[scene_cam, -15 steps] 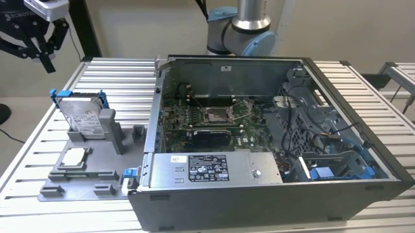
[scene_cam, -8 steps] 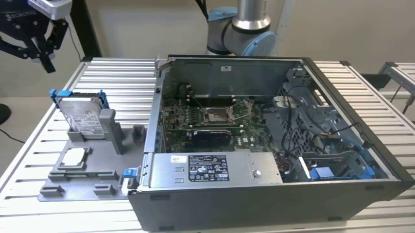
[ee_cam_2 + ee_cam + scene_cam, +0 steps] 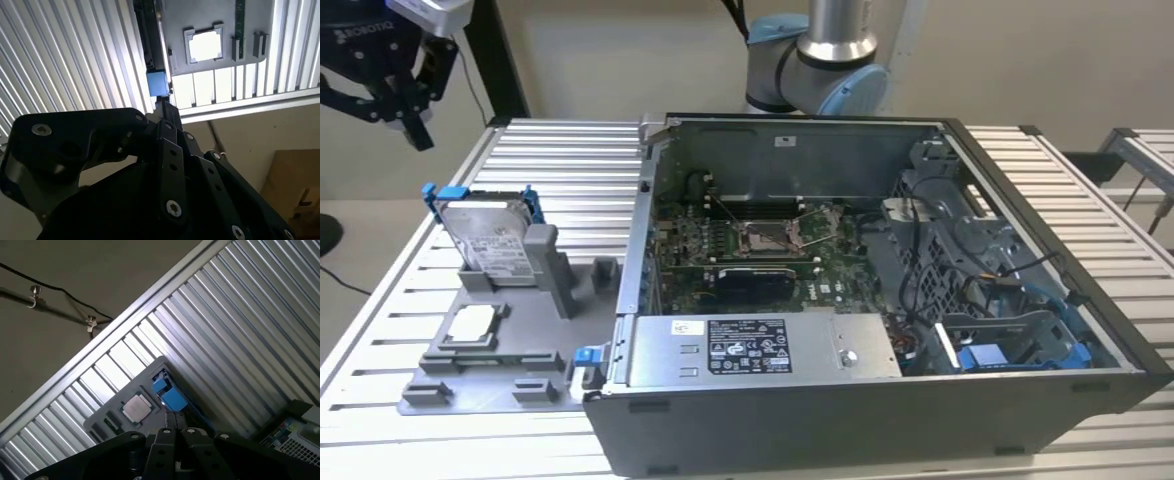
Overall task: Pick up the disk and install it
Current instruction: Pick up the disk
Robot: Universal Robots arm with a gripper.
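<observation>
The disk (image 3: 491, 238) is a silver-grey drive with a white label and a blue bracket. It stands upright in a slot of the grey fixture plate (image 3: 507, 375) at the exterior view's left. My black gripper (image 3: 394, 118) hangs in the air above and behind it, well apart from it, holding nothing. In both wrist views the gripper (image 3: 162, 107) (image 3: 172, 417) points down toward the disk's blue bracket end (image 3: 157, 82) (image 3: 172, 399), seen edge-on.
An open computer case (image 3: 881, 400) fills the table's middle, with a motherboard (image 3: 747, 245), a labelled power-supply box (image 3: 754, 348) and a blue-edged drive bay (image 3: 1014, 345) at its right. A small square silver chip (image 3: 471, 322) (image 3: 205, 45) (image 3: 137, 407) lies on the fixture plate.
</observation>
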